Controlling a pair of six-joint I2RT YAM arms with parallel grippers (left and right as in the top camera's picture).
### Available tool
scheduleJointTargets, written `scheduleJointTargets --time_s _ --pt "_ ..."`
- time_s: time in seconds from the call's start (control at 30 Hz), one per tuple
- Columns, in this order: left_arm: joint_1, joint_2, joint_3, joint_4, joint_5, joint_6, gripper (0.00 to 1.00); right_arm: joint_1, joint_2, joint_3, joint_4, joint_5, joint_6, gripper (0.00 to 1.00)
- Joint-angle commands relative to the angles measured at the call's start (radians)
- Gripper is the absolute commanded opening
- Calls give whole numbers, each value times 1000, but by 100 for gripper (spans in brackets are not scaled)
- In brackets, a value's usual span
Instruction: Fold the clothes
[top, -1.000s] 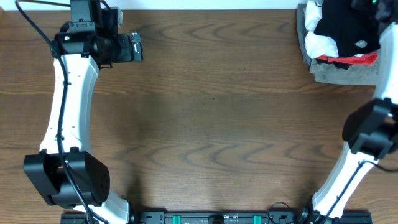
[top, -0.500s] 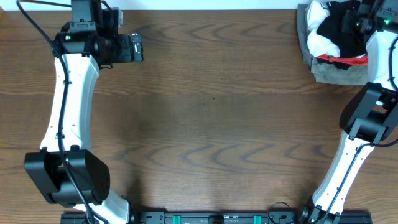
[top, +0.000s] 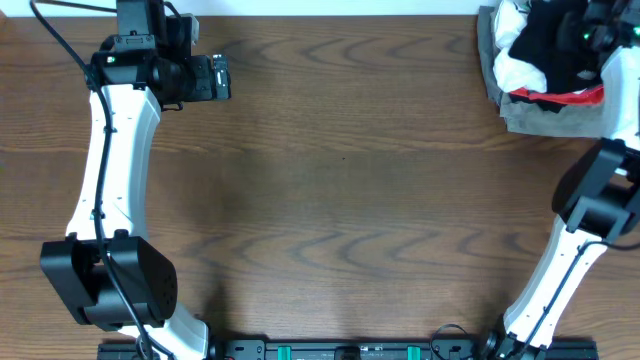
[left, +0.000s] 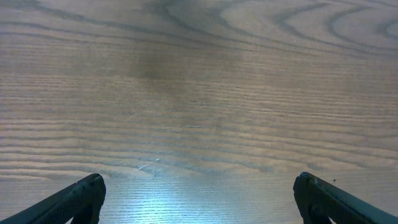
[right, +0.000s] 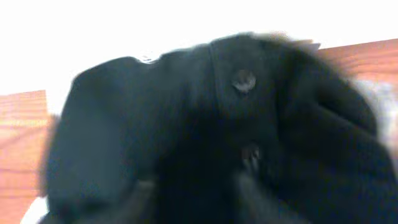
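Note:
The black T-shirt lies crumpled on top of a pile at the table's far right corner. My right gripper is down on the pile's right side. In the right wrist view the black fabric fills most of the frame, blurred. The two fingers show only as faint shapes with fabric between them, so I cannot tell their state. My left gripper is at the far left, open and empty, over bare wood.
Under the T-shirt lie a white garment, a red strip of cloth and a grey folded garment. The wooden table spans the view. The arm bases stand at the near edge.
My right arm has come in over the pile, which has stayed almost in place. The left arm has not moved.

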Motion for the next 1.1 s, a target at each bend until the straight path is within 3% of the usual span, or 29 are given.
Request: scheduleJointTargets --time_s 0.0,0.03,0.43,0.83,1.07 --pt "4 11 -6 0 -13 16 98 -14 -219 2 -13 3 -8 76" --pt "4 11 -6 0 -12 16 98 -14 -266 2 -27 3 -8 99" --pt "4 11 -6 1 -13 16 98 -13 -641 2 -60 0 -8 99" --pt "4 11 -6 0 -13 16 98 -13 -706 1 -77 0 -8 99" --pt "4 11 -6 0 -12 16 98 35 -770 1 -330 34 -9 99"
